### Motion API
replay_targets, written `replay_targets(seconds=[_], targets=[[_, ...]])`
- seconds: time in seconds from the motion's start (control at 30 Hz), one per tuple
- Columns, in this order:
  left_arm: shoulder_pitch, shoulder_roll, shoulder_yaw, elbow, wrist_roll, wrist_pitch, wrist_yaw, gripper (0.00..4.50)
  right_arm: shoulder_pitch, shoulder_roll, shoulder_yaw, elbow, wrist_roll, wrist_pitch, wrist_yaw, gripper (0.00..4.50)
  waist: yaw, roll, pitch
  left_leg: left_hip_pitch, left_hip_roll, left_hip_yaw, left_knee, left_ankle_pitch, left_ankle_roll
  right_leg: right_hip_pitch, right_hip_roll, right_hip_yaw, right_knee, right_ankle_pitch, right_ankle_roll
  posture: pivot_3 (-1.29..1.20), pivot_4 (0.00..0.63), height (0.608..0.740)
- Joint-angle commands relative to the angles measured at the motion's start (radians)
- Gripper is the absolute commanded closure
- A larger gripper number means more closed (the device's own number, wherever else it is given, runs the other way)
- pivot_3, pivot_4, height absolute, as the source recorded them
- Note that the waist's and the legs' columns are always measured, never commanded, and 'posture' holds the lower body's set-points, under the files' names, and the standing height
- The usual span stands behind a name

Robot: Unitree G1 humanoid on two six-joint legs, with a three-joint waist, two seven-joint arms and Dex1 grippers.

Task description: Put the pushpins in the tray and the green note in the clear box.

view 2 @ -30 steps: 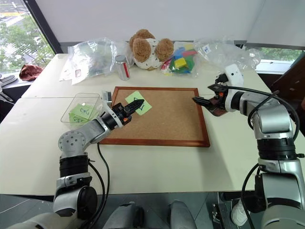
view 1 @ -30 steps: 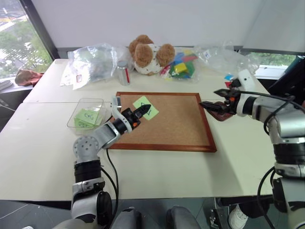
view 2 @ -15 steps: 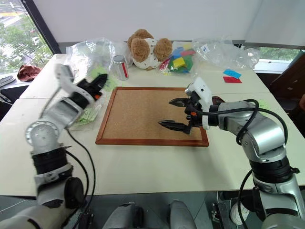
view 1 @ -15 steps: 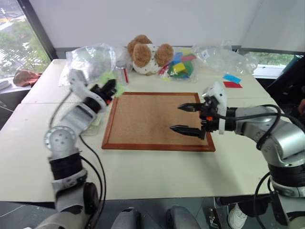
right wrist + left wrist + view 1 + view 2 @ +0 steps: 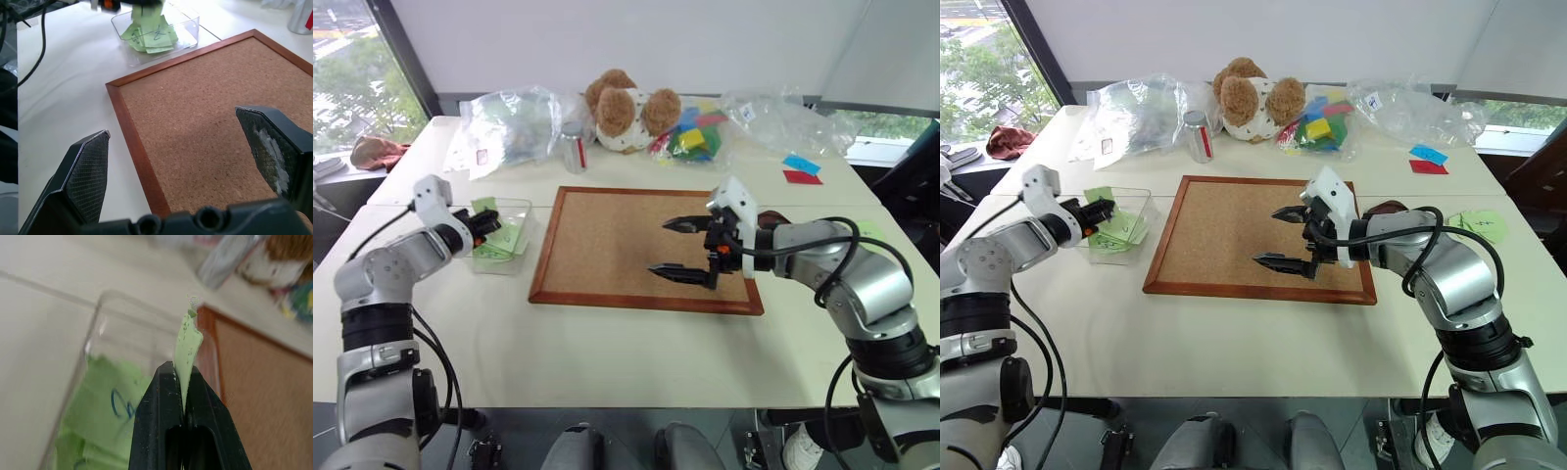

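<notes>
My left gripper (image 5: 492,222) is shut on the green note (image 5: 188,340), which stands edge-on between the fingers. It hangs over the clear box (image 5: 520,204). Several other pale-green notes (image 5: 496,245) lie inside the box. My right gripper (image 5: 659,247) hovers open and empty above the right half of the cork board. Behind my right wrist sits the dark reddish-brown tray (image 5: 1389,208), partly hidden by the arm. The pushpins are hidden.
The wood-framed cork board (image 5: 607,245) lies bare in the middle of the table. A teddy bear (image 5: 626,106), a can (image 5: 574,152), plastic bags (image 5: 509,122) and coloured blocks (image 5: 690,139) line the back. Blue and red notes (image 5: 800,168) lie at the right.
My left gripper has carried the green note off the cork board leftward to the clear box. The right gripper has come from the board's right edge in over the board, staying open.
</notes>
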Motion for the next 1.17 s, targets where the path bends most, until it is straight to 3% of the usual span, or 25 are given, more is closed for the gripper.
replay_targets(seconds=[0.03, 0.2, 0.27, 0.6, 0.83, 1.17], targets=[[-0.040, 0.044, -0.030, 0.007, 0.058, 0.013, -0.061, 3.21, -0.003, -0.003, -0.015, -0.035, -0.001, -0.016, -0.009, 0.00, -0.001, 0.000, 0.000, -0.002, 0.000, 0.000, 0.000, 0.000, 0.000, -0.002, 0.000, 0.000, 0.000, 0.000, 0.000, 0.00, 0.150, 0.740], [-0.065, 0.079, -0.043, 0.005, 0.099, 0.040, -0.125, 0.79, 0.012, -0.007, -0.024, -0.047, 0.003, -0.014, -0.018, 0.00, -0.013, 0.000, 0.000, -0.006, 0.000, 0.000, 0.000, 0.000, 0.000, -0.006, 0.000, 0.000, 0.001, 0.000, 0.000, 0.00, 0.150, 0.740], [-0.073, 0.101, -0.051, -0.012, 0.113, 0.063, -0.144, 0.08, 0.017, -0.007, -0.037, -0.055, 0.017, -0.009, -0.017, 0.00, -0.018, 0.000, 0.000, -0.006, 0.000, 0.000, 0.000, 0.000, 0.000, -0.006, 0.000, 0.000, 0.001, 0.000, 0.000, 0.00, 0.150, 0.740], [-0.069, 0.195, -0.043, -0.150, 0.154, 0.110, -0.206, 0.08, 0.005, -0.007, -0.061, -0.047, 0.050, -0.019, -0.007, 0.00, -0.019, 0.000, 0.000, -0.006, 0.000, 0.000, 0.001, 0.000, 0.000, -0.006, 0.000, 0.000, 0.001, 0.000, 0.000, 0.00, 0.150, 0.740], [-0.160, 0.202, -0.067, -0.296, 0.078, 0.128, -0.343, 0.08, -0.002, -0.037, -0.079, -0.024, 0.037, -0.028, -0.002, 0.00, -0.016, 0.000, 0.000, -0.007, 0.000, 0.000, 0.002, 0.000, 0.000, -0.006, 0.000, 0.000, 0.001, 0.000, 0.000, 0.00, 0.150, 0.740], [0.046, 0.162, -0.257, -0.525, 0.108, -0.020, -0.592, 0.08, 0.129, -0.156, -0.221, -0.095, 0.079, 0.040, -0.027, 0.00, -0.021, 0.000, 0.000, -0.007, 0.000, 0.000, 0.001, 0.000, 0.000, -0.006, 0.000, 0.000, 0.001, 0.000, 0.000, 0.00, 0.150, 0.740]])
